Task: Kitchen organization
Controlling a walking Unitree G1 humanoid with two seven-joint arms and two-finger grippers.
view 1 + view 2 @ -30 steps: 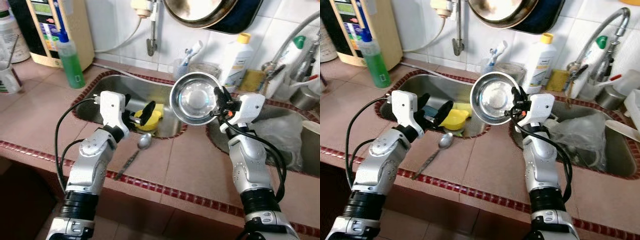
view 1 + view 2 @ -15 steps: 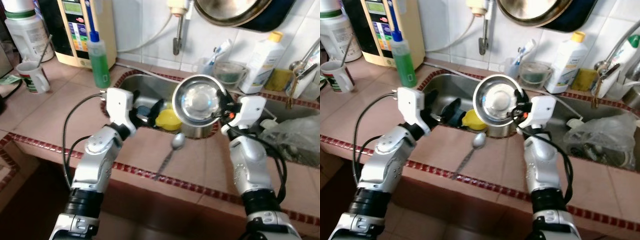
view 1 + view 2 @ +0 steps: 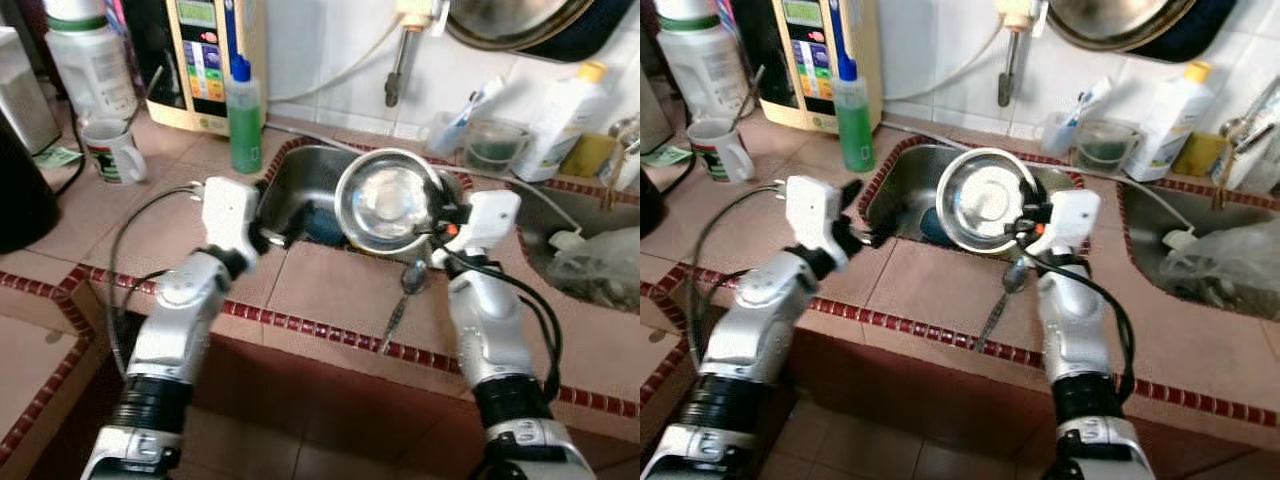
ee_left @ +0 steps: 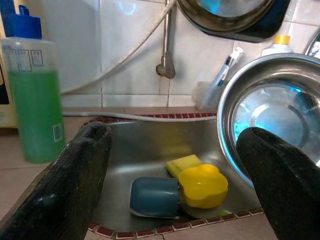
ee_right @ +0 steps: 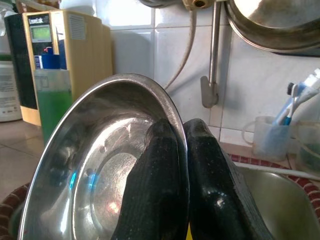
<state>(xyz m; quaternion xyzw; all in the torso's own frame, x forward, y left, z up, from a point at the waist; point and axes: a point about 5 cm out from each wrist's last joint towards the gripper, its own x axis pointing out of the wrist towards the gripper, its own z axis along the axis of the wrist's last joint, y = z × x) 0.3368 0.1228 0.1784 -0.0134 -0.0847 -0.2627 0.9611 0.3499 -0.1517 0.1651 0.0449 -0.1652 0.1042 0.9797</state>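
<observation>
My right gripper [image 3: 433, 212] is shut on the rim of a steel bowl [image 3: 385, 200]. It holds the bowl tilted on edge above the right part of the left sink [image 3: 300, 172]. In the right wrist view both fingers [image 5: 162, 150] pinch the bowl's rim [image 5: 100, 165]. My left gripper [image 4: 175, 135] is open with nothing between its fingers. It hovers at the sink's front left rim [image 3: 278, 236]. Inside the sink lie a blue cup [image 4: 154, 196], a yellow cup [image 4: 202, 186] and a yellow sponge [image 4: 184, 164]. A metal spoon [image 3: 405, 295] lies on the tiled counter under my right arm.
A green soap bottle [image 3: 243, 118] stands at the sink's back left corner. A mug [image 3: 110, 152] and a large jar [image 3: 90, 60] are further left. A second sink with a plastic bag [image 3: 600, 270] is on the right. The counter's front edge [image 3: 320, 330] runs below.
The whole view has shifted as the camera moved left and back. The bowl stays in my right gripper, now over the left sink instead of the divider. My left gripper stays open.
</observation>
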